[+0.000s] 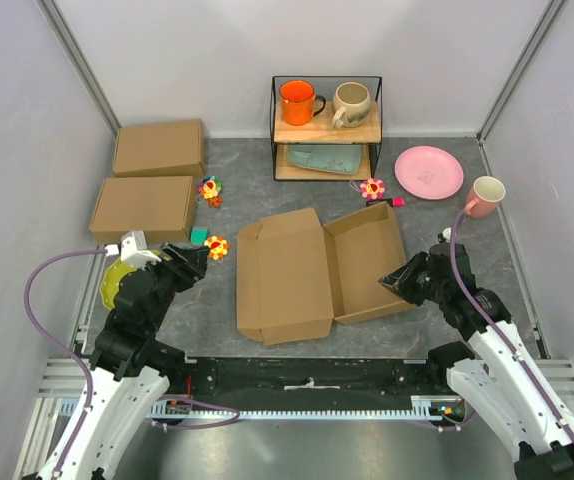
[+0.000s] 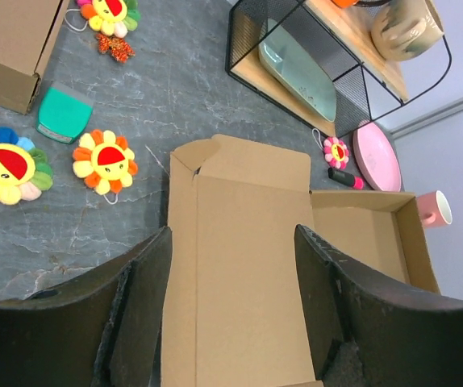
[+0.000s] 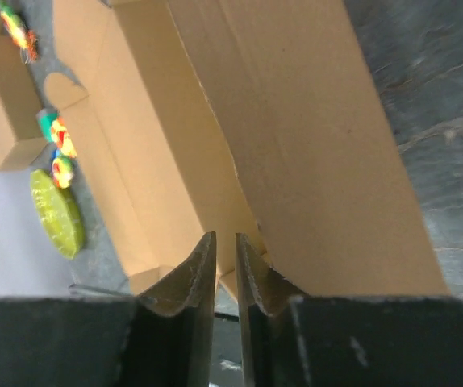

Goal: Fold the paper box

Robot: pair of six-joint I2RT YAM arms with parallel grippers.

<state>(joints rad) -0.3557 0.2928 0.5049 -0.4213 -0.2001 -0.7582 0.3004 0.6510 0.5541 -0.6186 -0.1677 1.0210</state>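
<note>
The paper box (image 1: 307, 270) lies open on the grey table: its flat lid panel is on the left and its shallow tray with raised walls is on the right. It also shows in the left wrist view (image 2: 239, 266) and the right wrist view (image 3: 312, 145). My left gripper (image 1: 195, 262) is open and empty, hovering left of the lid; its jaws frame the lid panel from above (image 2: 231, 242). My right gripper (image 1: 392, 282) is at the tray's near right wall. Its fingers (image 3: 225, 238) are closed to a thin gap, with the wall just beside them and nothing seen between.
Two closed brown boxes (image 1: 157, 148) (image 1: 142, 207) sit at the back left. A wire rack (image 1: 327, 128) holds an orange mug, a beige mug and a teal tray. A pink plate (image 1: 429, 172) and a pink cup (image 1: 485, 196) are at the right. Flower toys (image 1: 216, 247) and a yellow-green plate (image 1: 117, 282) lie at the left.
</note>
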